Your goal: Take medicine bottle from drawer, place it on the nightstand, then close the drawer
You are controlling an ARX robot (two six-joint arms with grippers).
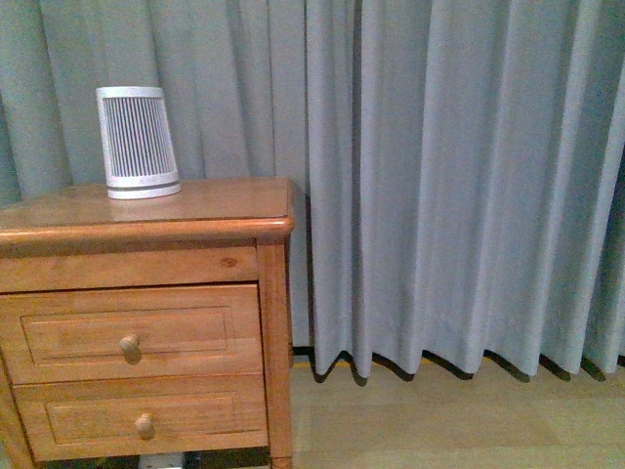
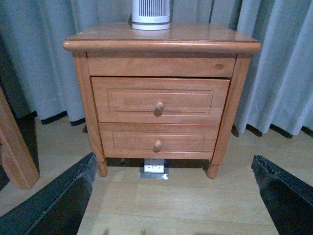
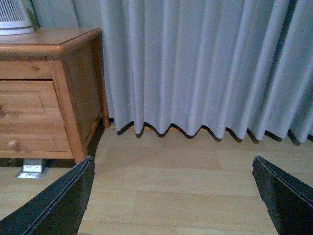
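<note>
The medicine bottle is nowhere in sight, presumably because it lies inside the upper drawer, whose front sits shut or nearly so. Its round knob is straight ahead of the left end effector and well apart from it. That end effector's fingers are spread wide and empty, likely readied for the knob. The nightstand carries a slatted white cylinder. The right end effector, also spread and empty, faces floor and curtain, the nightstand off to one side.
</note>
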